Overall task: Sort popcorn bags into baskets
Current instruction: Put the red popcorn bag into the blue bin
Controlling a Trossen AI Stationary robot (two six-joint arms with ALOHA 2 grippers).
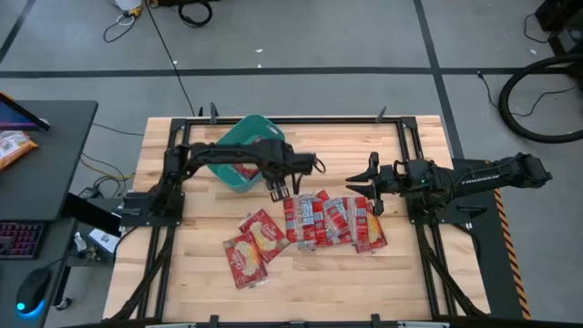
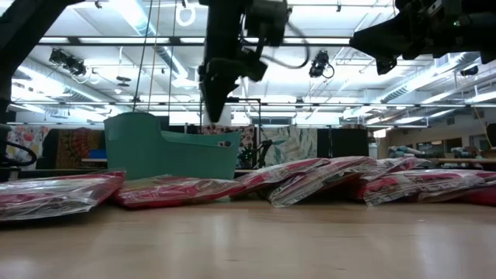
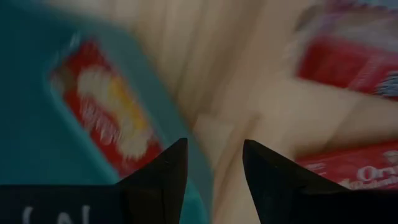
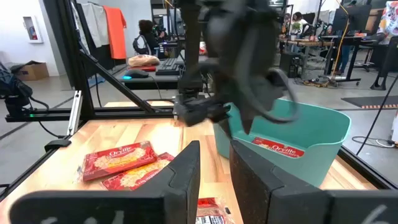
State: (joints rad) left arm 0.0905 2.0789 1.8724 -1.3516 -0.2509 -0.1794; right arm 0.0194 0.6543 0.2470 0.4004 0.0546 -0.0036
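Near the table's [image 1: 182, 264] far edge, left of centre, sits the teal tub [image 1: 239, 146], one red bag [image 3: 106, 112] lying flat inside it. Left gripper [image 1: 280, 189] hangs just beside the tub's right wall, above bare wood, fingers apart and empty. Right gripper [image 1: 364, 185] hovers over the row of bags [image 1: 332, 220] at mid-table, fingers slightly parted, holding nothing. Two more bags [image 1: 253, 246] lie toward the near edge, left of that row.
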